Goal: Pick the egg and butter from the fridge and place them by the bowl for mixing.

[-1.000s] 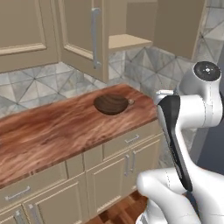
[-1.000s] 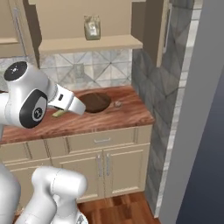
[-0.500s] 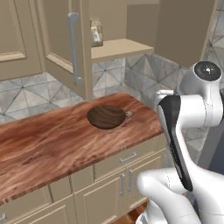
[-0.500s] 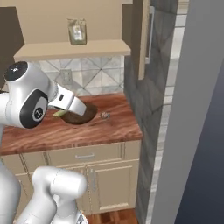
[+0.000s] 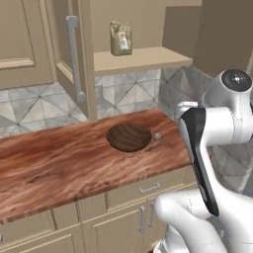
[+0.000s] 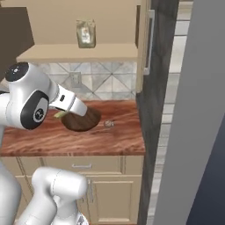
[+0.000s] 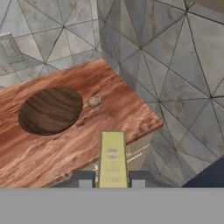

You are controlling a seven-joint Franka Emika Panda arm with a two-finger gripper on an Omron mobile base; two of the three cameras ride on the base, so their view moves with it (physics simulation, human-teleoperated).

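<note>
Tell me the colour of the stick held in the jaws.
Pale yellow-tan. The butter shows best in the hand view, sticking out between the dark fingertips.

Flat, even rendered light all round, no glare; the round dark brown wood-grain bowl [image 5: 129,137] casts barely a shadow on the reddish wooden counter [image 5: 59,168], edges look soft, perhaps from low resolution

Glossy white rounded arm [image 5: 217,123] with black joint bands and grey end caps.
</note>
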